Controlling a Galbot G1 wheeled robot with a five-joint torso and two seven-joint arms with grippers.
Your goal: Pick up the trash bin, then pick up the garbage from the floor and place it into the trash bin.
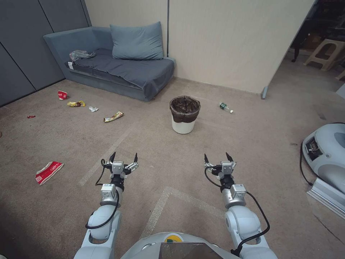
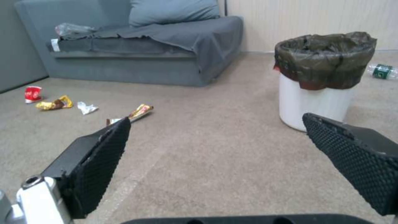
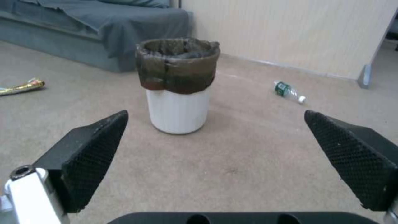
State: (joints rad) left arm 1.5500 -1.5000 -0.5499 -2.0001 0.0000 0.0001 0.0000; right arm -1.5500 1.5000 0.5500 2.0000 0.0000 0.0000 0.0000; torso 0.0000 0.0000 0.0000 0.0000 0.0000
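Bin [image 1: 184,114] stands upright on the carpet at twelve o'clock, well apart from both arms. It looks light, thin plastic, probably springy; the bag folded over the rim could slip, so I'd take the rim wall. Left gripper [image 1: 124,157] is spread wide, holding nothing; right gripper [image 1: 218,157] likewise, hovering above the floor. Bottle [image 1: 225,107] lies at one o'clock, wrappers [image 1: 113,116] at eleven.

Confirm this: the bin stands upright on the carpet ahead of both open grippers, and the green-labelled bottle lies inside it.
One thing is wrong: the bottle lies on the carpet beside the trash bin, not inside it, as the head view shows. The rest holds: the bin stands upright ahead of the open left gripper and right gripper.
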